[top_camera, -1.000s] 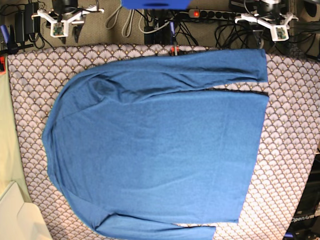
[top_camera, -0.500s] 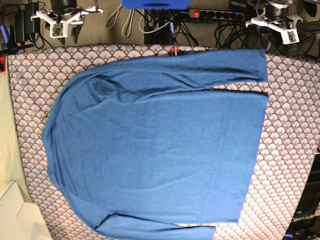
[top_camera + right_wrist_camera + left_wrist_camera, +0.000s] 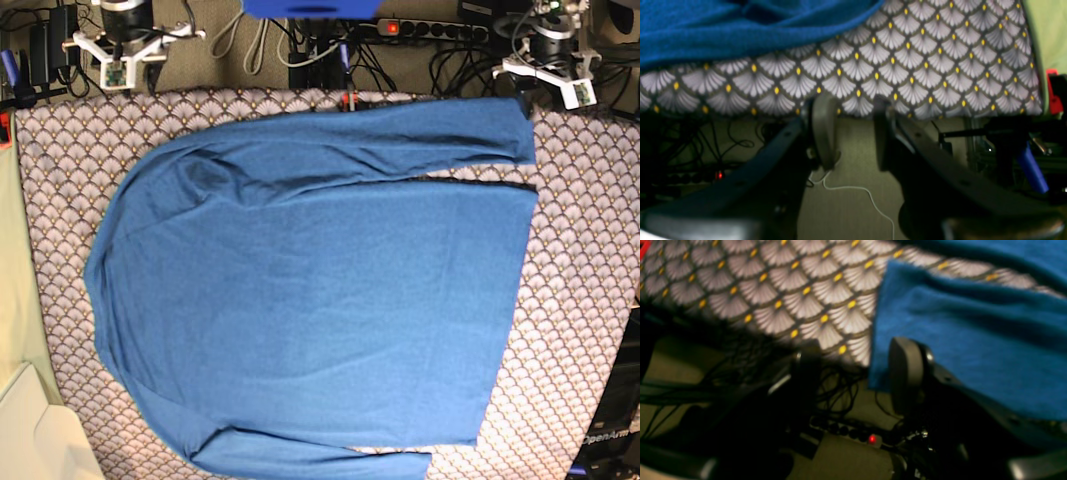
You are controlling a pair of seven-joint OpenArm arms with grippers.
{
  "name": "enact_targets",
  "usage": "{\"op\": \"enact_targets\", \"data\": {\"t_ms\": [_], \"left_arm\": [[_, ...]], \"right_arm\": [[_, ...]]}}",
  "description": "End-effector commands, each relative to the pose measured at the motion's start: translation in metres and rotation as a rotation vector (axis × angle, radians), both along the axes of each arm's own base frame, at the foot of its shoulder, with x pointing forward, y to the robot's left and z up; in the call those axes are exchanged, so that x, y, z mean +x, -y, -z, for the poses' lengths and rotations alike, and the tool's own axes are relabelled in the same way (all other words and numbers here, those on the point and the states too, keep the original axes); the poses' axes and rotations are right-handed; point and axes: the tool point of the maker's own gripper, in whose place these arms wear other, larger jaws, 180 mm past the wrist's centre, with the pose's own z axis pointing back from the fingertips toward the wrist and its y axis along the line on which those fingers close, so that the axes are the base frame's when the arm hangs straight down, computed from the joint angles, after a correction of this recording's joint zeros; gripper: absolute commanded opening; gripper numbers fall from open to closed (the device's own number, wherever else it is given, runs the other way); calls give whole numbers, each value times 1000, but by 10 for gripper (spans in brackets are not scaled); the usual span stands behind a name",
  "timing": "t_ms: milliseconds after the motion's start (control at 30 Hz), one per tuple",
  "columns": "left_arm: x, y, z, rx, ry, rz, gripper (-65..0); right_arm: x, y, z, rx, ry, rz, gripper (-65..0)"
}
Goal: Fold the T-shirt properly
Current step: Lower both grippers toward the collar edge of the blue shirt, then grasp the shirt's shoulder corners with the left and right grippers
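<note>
Work surface is a table covered in a fan-scale patterned cloth [image 3: 580,300]: pale scallops, dark outlines, yellow dots. Beyond its 12 o'clock edge, olive-tan floor [image 3: 200,55] with a tangle of black cables [image 3: 450,60] and a power strip [image 3: 430,28] showing a lit red switch. Pale yellow-green sheet [image 3: 12,250] along the 9 o'clock edge; a cream box-like shape [image 3: 40,440] at 7 o'clock, probably cardboard. Lighting even, no hard shadows.

T-shirt [image 3: 320,300]: soft matt knit cloth; tablecloth [image 3: 580,300]: printed fabric.
</note>
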Motion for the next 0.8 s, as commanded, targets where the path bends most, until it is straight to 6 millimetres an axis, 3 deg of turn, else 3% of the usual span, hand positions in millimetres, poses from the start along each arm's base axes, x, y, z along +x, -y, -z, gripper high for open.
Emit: {"op": "enact_targets", "data": {"t_ms": [0, 167, 633, 700, 767], "left_arm": [[5, -4, -7, 16, 31, -2, -323], [14, 11, 6, -30, -29, 30, -323], [16, 17, 9, -39, -36, 37, -326], [13, 26, 16, -53, -56, 59, -348], [10, 31, 22, -64, -72, 69, -414]], "right_arm": [[2, 0, -6, -5, 24, -14, -447], [3, 1, -7, -15, 25, -29, -447], [8, 2, -9, -18, 36, -34, -447], [8, 2, -9, -17, 36, -35, -447], [8, 2, -9, -18, 36, -34, -447]]}}
